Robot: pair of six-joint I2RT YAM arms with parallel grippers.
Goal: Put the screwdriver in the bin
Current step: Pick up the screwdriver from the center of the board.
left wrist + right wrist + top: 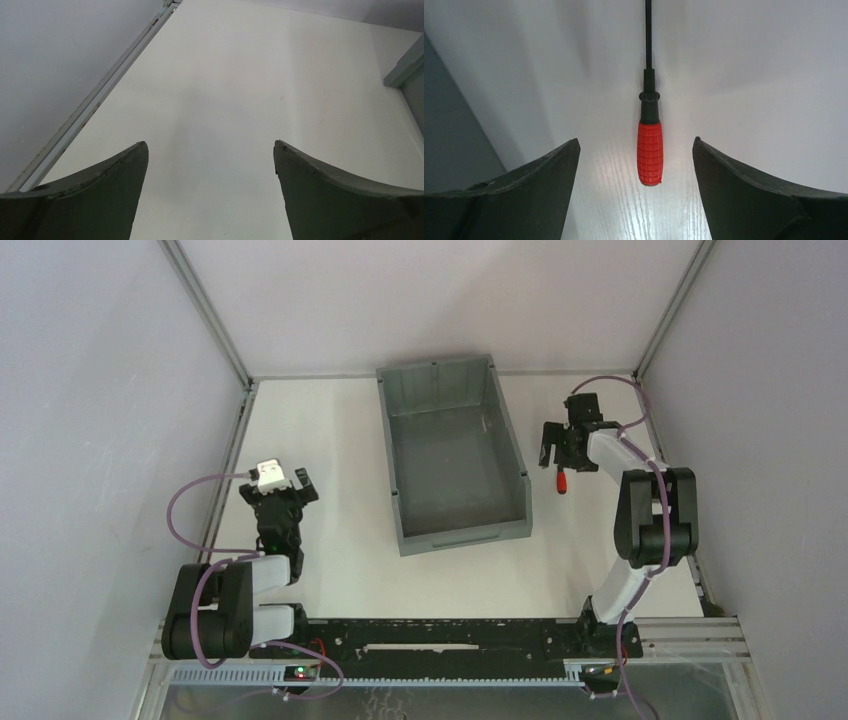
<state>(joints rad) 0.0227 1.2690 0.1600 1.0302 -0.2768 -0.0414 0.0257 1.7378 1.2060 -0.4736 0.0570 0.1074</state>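
In the right wrist view, the two dark fingers point(549, 175) fill the lower corners, nearest the lens. The right gripper point(635, 141) stands wide, one finger on each side of the screwdriver point(650, 155) and touching neither side of it. The screwdriver lies flat on the white table point(744, 75), with its red handle at frame centre and its thin black shaft running straight up to the top edge. Judge it light and rigid. The knurled handle should give your pads a good bite, while the shaft is slim and smooth and likely to roll or pivot. So take it across the red grip, near its middle. No brand or lettering shows on it.

In the left wrist view, the left gripper point(211, 145) is spread just as wide over bare table, with nothing between its fingers. A corner of the bin point(400, 75) shows at the right edge.

From the top camera, the bin point(465, 530) sits mid-frame. The screwdriver point(563, 481) lies just right of it, outside, under the right gripper point(558, 452). The left gripper point(290, 485) waits well apart at the left. You'll find no readable writing anywhere.
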